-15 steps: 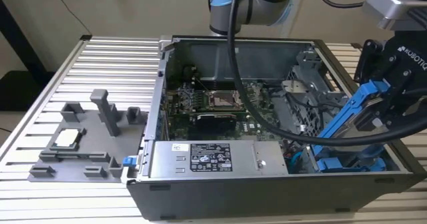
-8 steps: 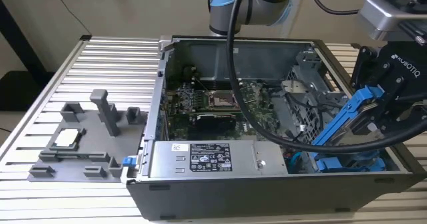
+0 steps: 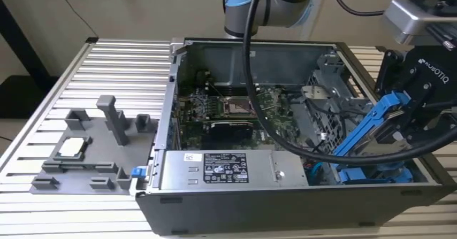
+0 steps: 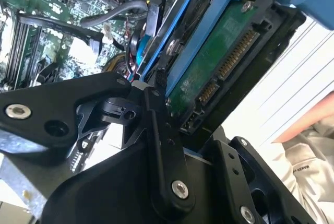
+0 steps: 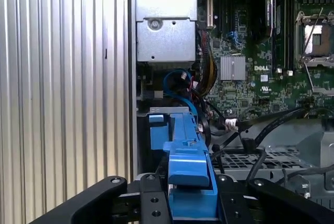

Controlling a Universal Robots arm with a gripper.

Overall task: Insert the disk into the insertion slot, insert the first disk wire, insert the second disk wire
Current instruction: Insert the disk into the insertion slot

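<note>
Disk in blue carrier, clamped by hand, closed tight on the frame edges. It hangs tilted over the case corner at 4 o'clock in the exterior view. The long axis runs 1 to 7 o'clock, lower end toward the insertion slot below. Looks not yet seated.
</note>
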